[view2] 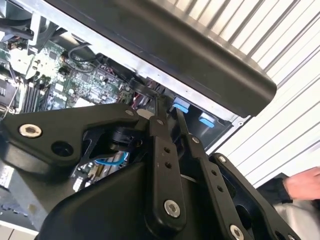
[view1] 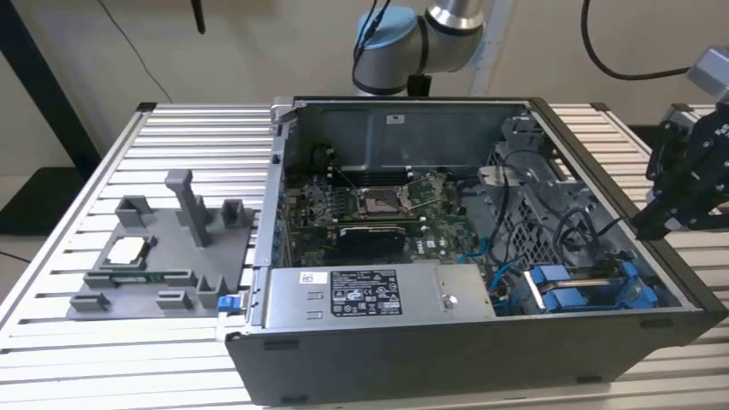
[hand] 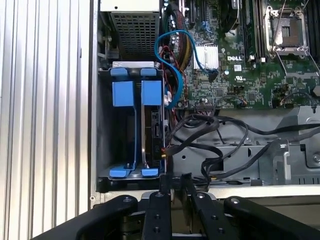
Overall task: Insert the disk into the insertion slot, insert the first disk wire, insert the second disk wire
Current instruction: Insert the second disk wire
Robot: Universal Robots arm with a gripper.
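Disk (hand: pixel 151 127) stands on its edge in the slot at a corner of the open PC box (view1: pixel 456 371), w/ its blue frame clipped on. A 2nd blue frame (hand: pixel 122 95) stands just beside it, closer to the box wall. Both blue frames show in the exterior view too, at the near corner on that view's right.

Gripper (hand: pixel 175 184) hangs over the rim of the PC box, close to the disk slot but not touching the disk. Its two black fingers (hand: pixel 163 187) are close together w/ a thin gap, & the end of a black wire is held there. The second wrist view shows the gripper (view2: pixel 166 112) the same way: narrow, w/ the wire's end in it. In the exterior view the gripper (view1: pixel 667 218) is at that view's right, up by the side wall of the box.

Black wires (hand: pixel 210 127) lie in a loose bunch next to the disk. A blue wire (hand: pixel 175 42) loops near the green board (hand: pixel 240 70). I can't tell if any wire is plugged into the disk.

A big silver box w/ a label (view1: pixel 376 295) sits at the front of the PC box. A grey tray (view1: pixel 160 282) lies on the metal table (view1: pixel 68 367), beside the PC box.
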